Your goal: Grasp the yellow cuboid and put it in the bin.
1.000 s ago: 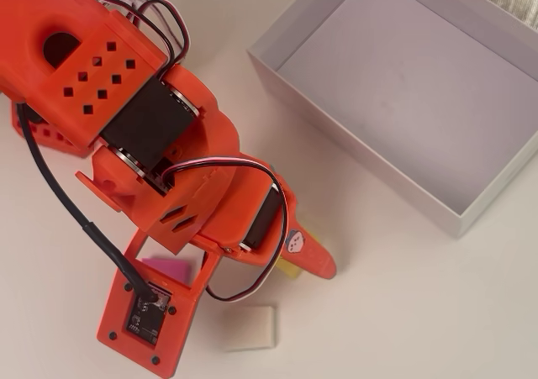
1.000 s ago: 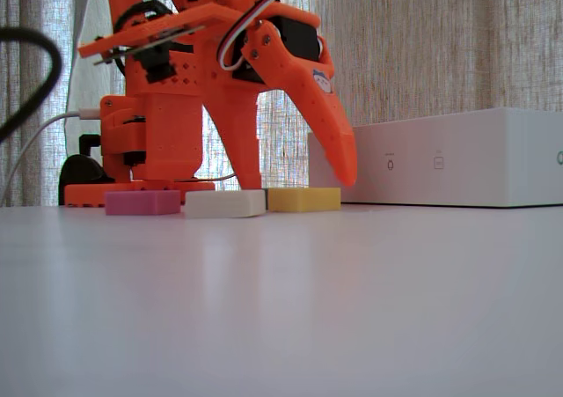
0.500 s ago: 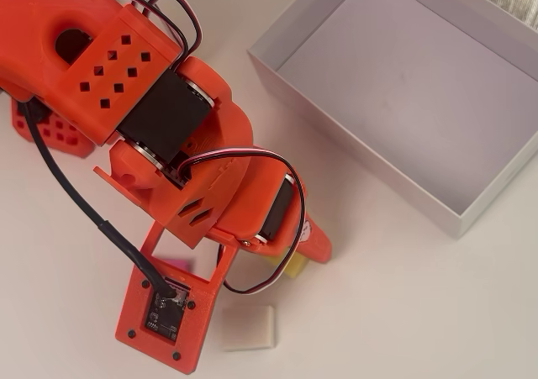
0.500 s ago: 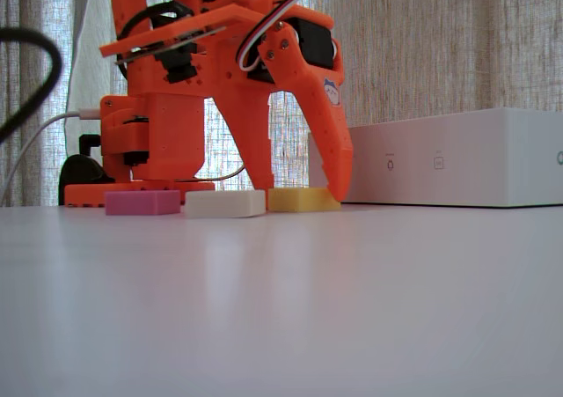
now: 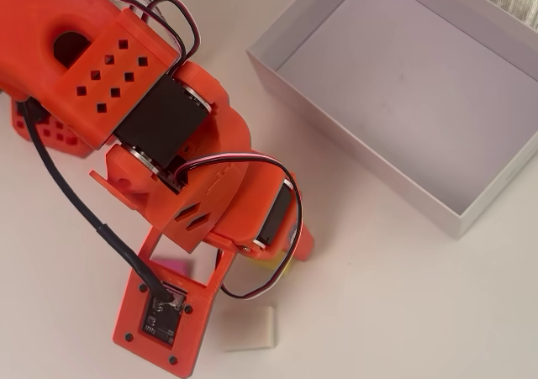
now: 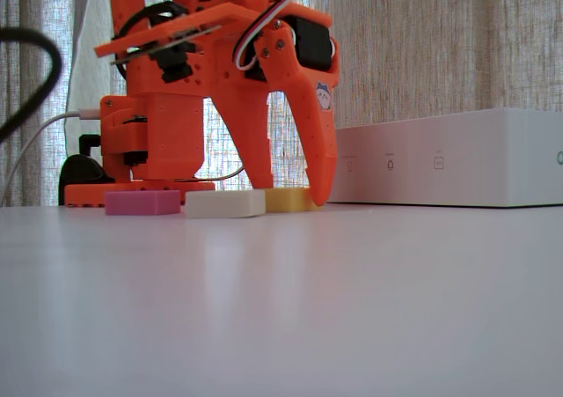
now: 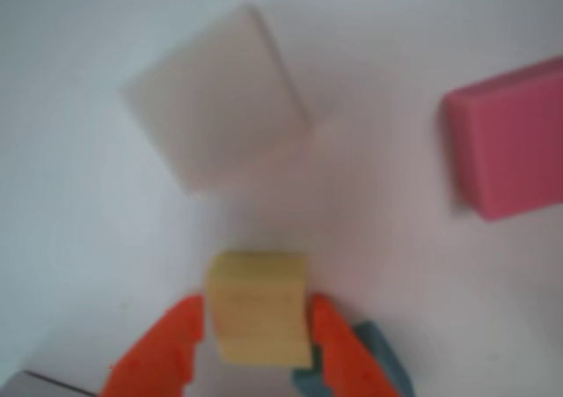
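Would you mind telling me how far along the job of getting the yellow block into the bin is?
Done: the gripper is down at the table with a finger on each side of the yellow cuboid. In hand: closing on it; the wrist view shows the fingers touching or nearly touching its sides, and it sits on the table in the fixed view. Left: lift it, carry it to the empty bin, release.

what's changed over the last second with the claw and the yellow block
In the fixed view the claw's front finger swung in leftward and down against the yellow cuboid, hiding its right end. The wrist view shows the claw closed on the cuboid, which is not yet lifted. The cream block, pink block and bin stayed put.
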